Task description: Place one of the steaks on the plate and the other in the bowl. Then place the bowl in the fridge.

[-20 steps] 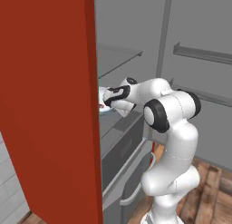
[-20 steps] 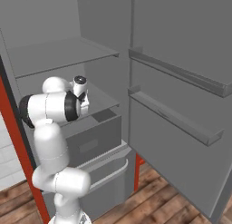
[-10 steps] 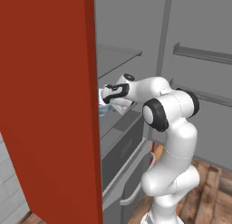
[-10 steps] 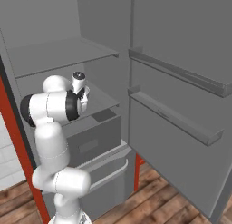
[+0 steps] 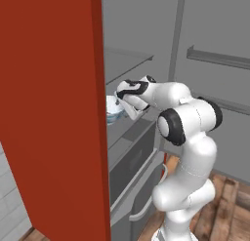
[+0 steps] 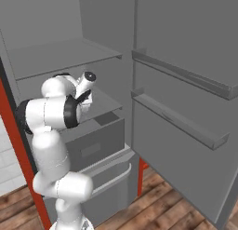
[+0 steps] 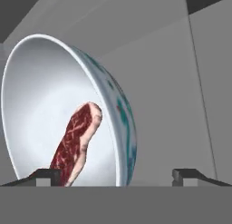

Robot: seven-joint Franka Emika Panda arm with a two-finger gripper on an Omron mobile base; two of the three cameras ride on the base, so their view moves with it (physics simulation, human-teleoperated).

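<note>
No text, label, brand or number can be read anywhere in these views

Bowl [image 5: 112, 110] on fridge [image 5: 132, 69] shelf, pincer [image 5: 118, 99] apparently just beside it.

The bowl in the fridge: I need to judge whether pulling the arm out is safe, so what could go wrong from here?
1. The open gripper straddles the bowl's rim, one fingertip inside by the steak; withdrawing crookedly could snag and drag it.
2. From the left base view the bowl seems near the shelf's front, so a tug might pull it off.
</note>
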